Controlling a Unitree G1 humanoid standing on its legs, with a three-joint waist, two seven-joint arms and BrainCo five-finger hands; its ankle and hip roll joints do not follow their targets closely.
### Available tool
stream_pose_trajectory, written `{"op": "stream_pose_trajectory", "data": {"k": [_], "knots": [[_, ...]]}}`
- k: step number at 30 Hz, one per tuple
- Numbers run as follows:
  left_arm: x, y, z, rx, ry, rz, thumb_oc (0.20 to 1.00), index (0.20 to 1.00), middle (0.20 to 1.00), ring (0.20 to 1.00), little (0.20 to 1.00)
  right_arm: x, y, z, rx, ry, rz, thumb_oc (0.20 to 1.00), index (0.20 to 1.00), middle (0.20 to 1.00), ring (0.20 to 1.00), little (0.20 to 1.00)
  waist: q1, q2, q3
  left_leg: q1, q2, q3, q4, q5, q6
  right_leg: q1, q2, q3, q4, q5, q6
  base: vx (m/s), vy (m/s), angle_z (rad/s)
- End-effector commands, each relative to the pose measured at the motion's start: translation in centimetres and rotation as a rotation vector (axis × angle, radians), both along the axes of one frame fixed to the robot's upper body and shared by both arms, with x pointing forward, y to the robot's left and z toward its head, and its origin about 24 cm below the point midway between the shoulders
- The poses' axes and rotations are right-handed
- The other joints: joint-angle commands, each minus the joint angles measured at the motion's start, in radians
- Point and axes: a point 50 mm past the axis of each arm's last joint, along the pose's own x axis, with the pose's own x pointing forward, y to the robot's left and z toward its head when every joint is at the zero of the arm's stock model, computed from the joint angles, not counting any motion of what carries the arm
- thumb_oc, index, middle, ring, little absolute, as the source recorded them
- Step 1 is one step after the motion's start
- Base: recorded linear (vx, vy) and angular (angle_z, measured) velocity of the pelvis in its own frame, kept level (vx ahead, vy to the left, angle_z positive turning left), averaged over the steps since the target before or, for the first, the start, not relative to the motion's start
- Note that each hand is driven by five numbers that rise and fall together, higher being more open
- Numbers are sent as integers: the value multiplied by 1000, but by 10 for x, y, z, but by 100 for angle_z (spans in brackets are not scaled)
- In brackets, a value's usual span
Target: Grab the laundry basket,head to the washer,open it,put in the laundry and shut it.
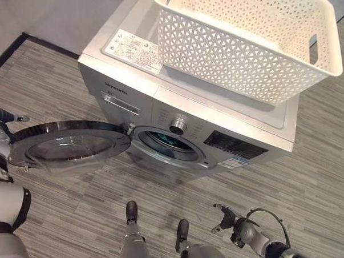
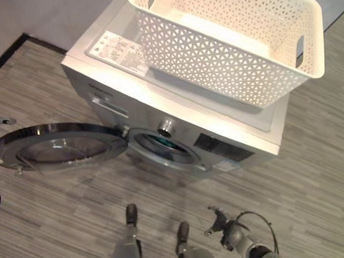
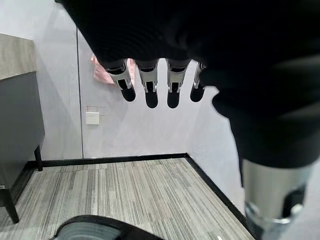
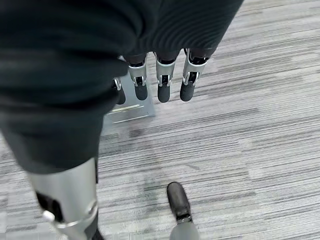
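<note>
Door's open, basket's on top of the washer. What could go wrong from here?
1. The laundry basket sits on the washer top; a bump could tip it off.
2. The open washer door swings out beside the left hand, so that arm may clip it.
3. Something teal shows in the drum opening; it may catch when closing.

Basket [image 1: 242, 40] cut off by the top edge, far rim out of frame; its inside floor partly hidden by the near wall. Drum [image 1: 168, 142] mostly dark, contents too small to tell beyond a blue glimpse. Door [image 1: 70, 144] edge clipped in the left wrist view. Washer [image 1: 183, 114] panel print unreadable.
</note>
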Motion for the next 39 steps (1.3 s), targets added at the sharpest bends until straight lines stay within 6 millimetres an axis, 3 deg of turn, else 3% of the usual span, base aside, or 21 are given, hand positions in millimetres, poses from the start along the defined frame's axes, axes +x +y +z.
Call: {"op": "stream_pose_trajectory", "data": {"k": [1, 5, 11, 18, 21, 23, 24, 25, 26, 28, 29, 30, 31, 32, 34, 36, 39], "knots": [[-17, 19, 13, -21, -19, 107, 1000, 1000, 1000, 1000, 1000, -12, -16, -5, -4, 41, -55, 1000, 1000, 1000, 1000, 1000, 2, -11, -36, -34, -18, 5, 53, -63, 38, 36, -60, 2, 91, -65, 69, 3, 5, -4], [-12, 14, 22, 55, 44, 97, 1000, 1000, 1000, 1000, 1000, -8, -8, 1, 13, 19, 12, 1000, 1000, 1000, 1000, 1000, -10, -41, -20, -63, -14, 6, 73, -75, 41, 11, -60, 6, 87, -45, 75, 1, 2, -4], [-8, 10, 6, 18, 70, 76, 1000, 1000, 1000, 1000, 1000, -5, -11, 7, 17, -12, 22, 1000, 1000, 1000, 1000, 1000, -32, -85, -7, -105, -10, 0, 87, -86, 45, -23, -58, 5, 82, -15, 85, 1, 2, -1], [-8, 9, -4, -1, 88, 68, 1000, 1000, 1000, 1000, 1000, 1, -11, 14, 24, -46, 34, 1000, 1000, 1000, 1000, 1000, -41, -99, 1, -118, -8, 1, 98, -96, 49, -37, -57, 11, 83, -6, 87, 5, 1, -2], [-6, 5, -22, -28, 134, 40, 1000, 1000, 1000, 1000, 1000, 4, -10, 18, 29, -63, 45, 1000, 1000, 1000, 1000, 1000, -47, -108, 5, -120, -9, 1, 100, -103, 53, -41, -57, 14, 83, 1, 90, 21, 5, -7], [-8, 2, -49, -67, 209, 18, 1000, 1000, 1000, 1000, 1000, 3, -11, 17, 22, -58, 53, 1000, 1000, 1000, 1000, 1000, -50, -109, 6, -117, -12, 4, 104, -110, 56, -42, -59, 18, 87, 5, 90, 6, 15, -4], [-8, 2, -50, -69, 210, 19, 1000, 1000, 1000, 1000, 1000, 3, -11, 17, 21, -57, 54, 1000, 1000, 1000, 1000, 1000, -51, -107, 5, -117, -12, 5, 104, -110, 56, -42, -59, 18, 87, 5, 90, 3, 11, -4], [-8, -3, -69, -97, 267, -6, 1000, 1000, 1000, 1000, 1000, 2, -12, 16, 13, -52, 52, 1000, 1000, 1000, 1000, 1000, -50, -106, 7, -116, -14, 6, 107, -115, 58, -41, -61, 20, 89, 7, 91, 0, 18, -4], [-8, -13, -95, -149, 320, -49, 1000, 1000, 1000, 1000, 1000, 0, -13, 14, 6, -40, 48, 1000, 1000, 1000, 1000, 1000, -48, -100, 8, -112, -17, 7, 112, -121, 60, -38, -63, 23, 93, 3, 89, 11, 35, -1], [-7, -54, -155, -282, 378, -221, 1000, 1000, 1000, 1000, 1000, -2, -18, 13, -8, -34, 37, 1000, 1000, 1000, 1000, 1000, -36, -72, 11, -93, -27, 10, 126, -137, 64, -26, -71, 27, 108, -16, 83, 8, 45, 2], [-7, -54, -156, -284, 379, -220, 1000, 1000, 1000, 1000, 1000, -2, -19, 13, -10, -33, 38, 1000, 1000, 1000, 1000, 1000, -37, -71, 9, -93, -27, 10, 126, -137, 64, -25, -71, 28, 108, -16, 83, 0, 56, -2], [-18, -75, -189, -370, 394, -304, 1000, 1000, 1000, 1000, 1000, -3, -25, 14, -15, -36, 14, 1000, 1000, 1000, 1000, 1000, -22, -48, 12, -84, -33, 11, 140, -147, 68, -19, -76, 27, 124, -35, 77, 4, 36, -7], [-19, -75, -190, -372, 396, -303, 1000, 1000, 1000, 1000, 1000, -4, -26, 14, -17, -33, 15, 1000, 1000, 1000, 1000, 1000, -23, -46, 10, -83, -33, 11, 140, -148, 68, -19, -76, 27, 124, -36, 77, -2, 42, -11], [-32, -101, -216, -468, 389, -406, 1000, 1000, 1000, 1000, 1000, -4, -32, 16, -21, -41, -15, 1000, 1000, 1000, 1000, 1000, -5, -27, 14, -72, -38, 11, 154, -155, 72, -11, -81, 25, 139, -50, 71, -5, 7, -8], [-34, -100, -217, -471, 391, -404, 1000, 1000, 1000, 1000, 1000, -4, -32, 15, -23, -38, -13, 1000, 1000, 1000, 1000, 1000, -7, -25, 12, -71, -37, 12, 155, -156, 71, -11, -81, 25, 139, -51, 70, -3, 3, -3], [-75, -143, -258, -763, 338, -513, 1000, 1000, 1000, 1000, 1000, -6, -52, 17, -48, -40, -87, 1000, 1000, 1000, 1000, 1000, 14, 15, -4, -25, -45, 20, 157, -162, 76, 14, -87, 30, 155, -67, 69, 9, 5, 2], [-92, -159, -268, -872, 332, -553, 1000, 1000, 1000, 1000, 1000, -11, -60, 16, -63, -31, -107, 1000, 1000, 1000, 1000, 1000, 14, 30, -19, 3, -44, 22, 150, -159, 76, 34, -89, 32, 153, -73, 68, 27, -30, -13]]}}
